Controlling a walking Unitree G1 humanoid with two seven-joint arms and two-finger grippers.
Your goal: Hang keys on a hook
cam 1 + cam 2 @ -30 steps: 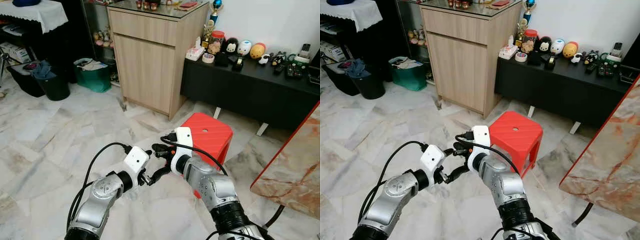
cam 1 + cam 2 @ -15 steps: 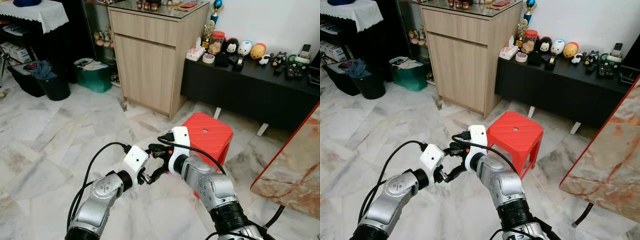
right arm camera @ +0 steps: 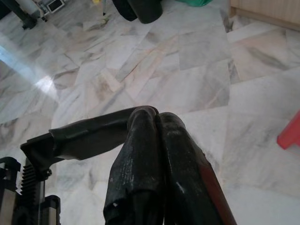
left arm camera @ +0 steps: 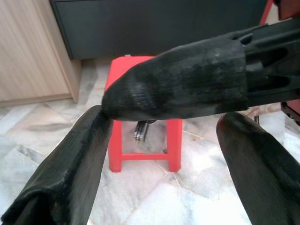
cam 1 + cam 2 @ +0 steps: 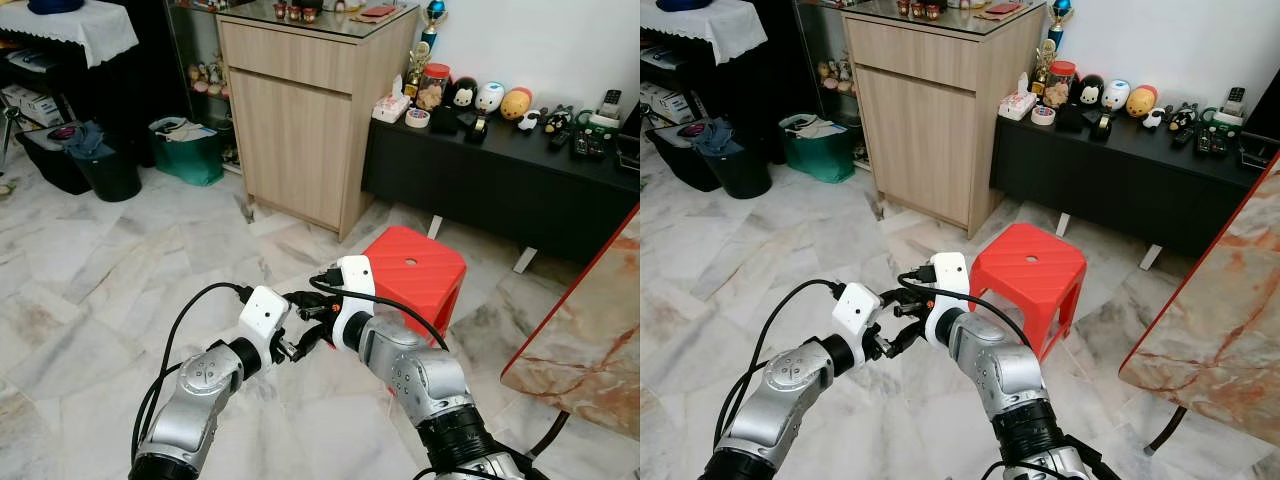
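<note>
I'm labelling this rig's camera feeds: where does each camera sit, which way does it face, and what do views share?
Left eye and right eye views: on the head, looking forward and down at the marble floor, red stool and wooden cabinet; both silver arms show, left gripper meeting right gripper.
Left wrist view: looks along the left gripper's open fingers at the stool, the right gripper's fingers crossing between them.
Right wrist view: looks along the right gripper's shut fingers down at the floor.
Shared: stool in eye and left wrist views.

Soft, even daylight lit the room; glare pooled on the marble floor (image 3: 44,84), and nearby black fingers (image 4: 178,86) blurred.
</note>
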